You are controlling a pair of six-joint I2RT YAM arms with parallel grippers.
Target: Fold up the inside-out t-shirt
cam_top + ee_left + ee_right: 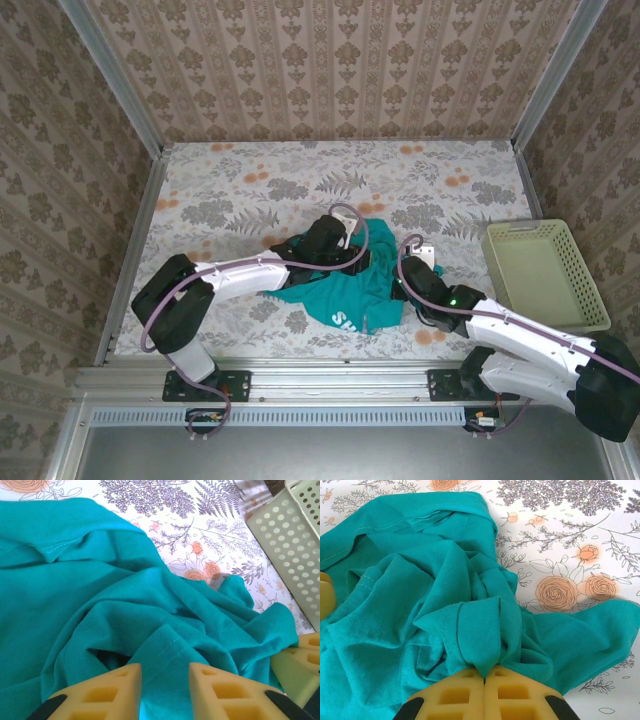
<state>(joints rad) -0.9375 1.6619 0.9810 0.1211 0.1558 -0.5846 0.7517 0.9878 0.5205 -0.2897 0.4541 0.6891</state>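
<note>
Right pincer (485,674): the jaws are being pressed fully together, and a bunched fold of the t-shirt (410,595) is being pinched between the yellow pads.
Left pincer (165,674): the jaws are being held partly apart; teal cloth is lying beneath the gap, and nothing is being gripped.
Pincer placement: both are being held low over the garment, the left pincer (335,240) over its middle and the right pincer (405,280) at its right edge.
T-shirt (345,295): it is lying crumpled at the middle of the surface (250,190), near the arm bases, with white lettering (345,320) being shown on its near side.
Basket (545,270): it is standing at the right of the surface, apart from the garment.
</note>
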